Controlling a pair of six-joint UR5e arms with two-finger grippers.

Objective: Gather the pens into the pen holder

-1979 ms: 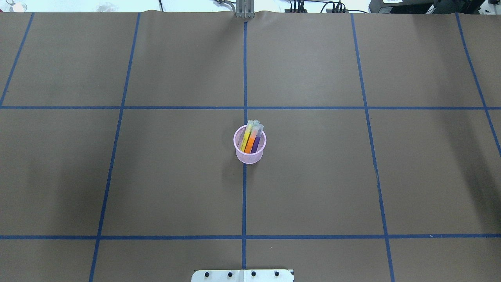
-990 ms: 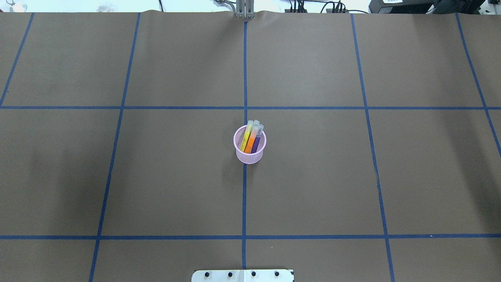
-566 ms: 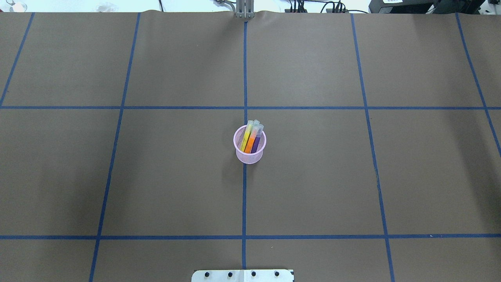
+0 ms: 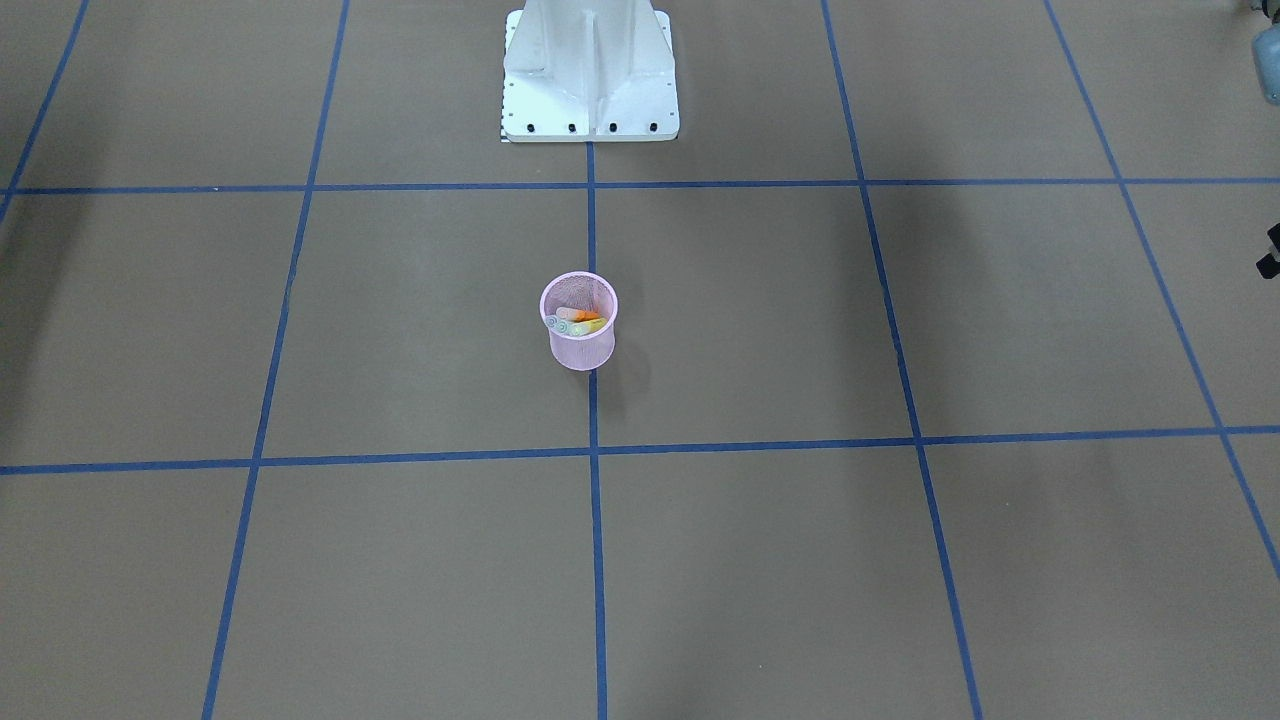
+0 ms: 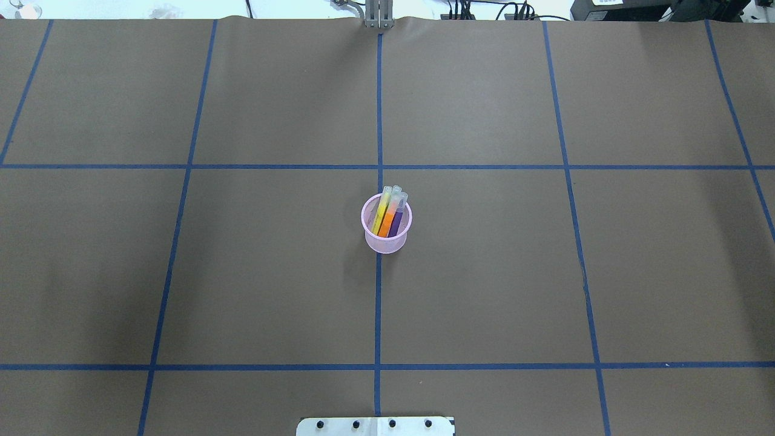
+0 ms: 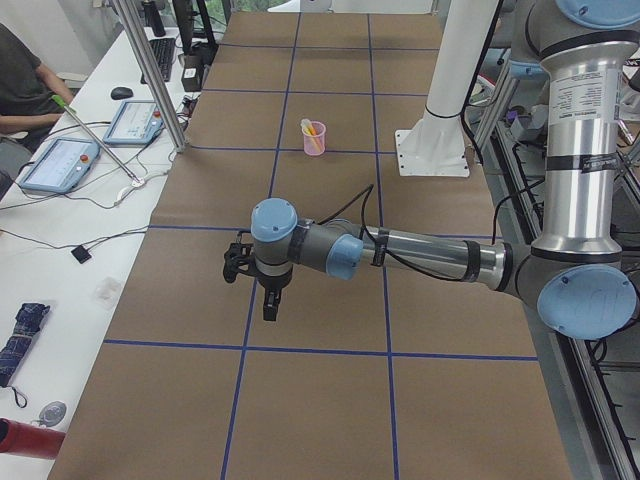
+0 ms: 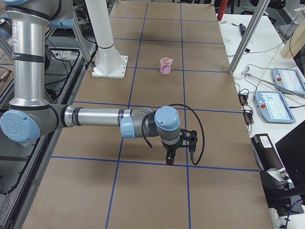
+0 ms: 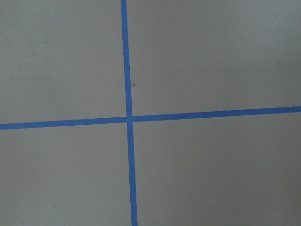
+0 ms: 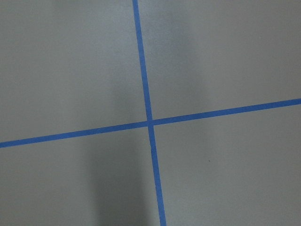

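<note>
1. Standing upright near the middle of the table (image 5: 484, 272), the pink mesh pen holder (image 5: 386, 239) sits right on the centre blue tape line (image 5: 378, 303).
2. Inside it I see a yellow pen (image 5: 382, 217), an orange pen (image 5: 390, 220) and a purple pen (image 5: 396, 226). They lie side by side with pale cap ends up, leaning on the rim farthest from my base and poking just past it.
3. My left gripper (image 6: 270, 305) hangs pointing down over the table, well apart from the holder. Only the side camera catches it, and its fingers are spread wide.
4. My right gripper (image 7: 170, 158) hangs likewise toward the other end of the table, also well apart from the holder. Its fingers are spread wide too.
5. My left wrist camera looks down on a tape crossing (image 8: 128, 117); my right wrist camera shows another.
</note>
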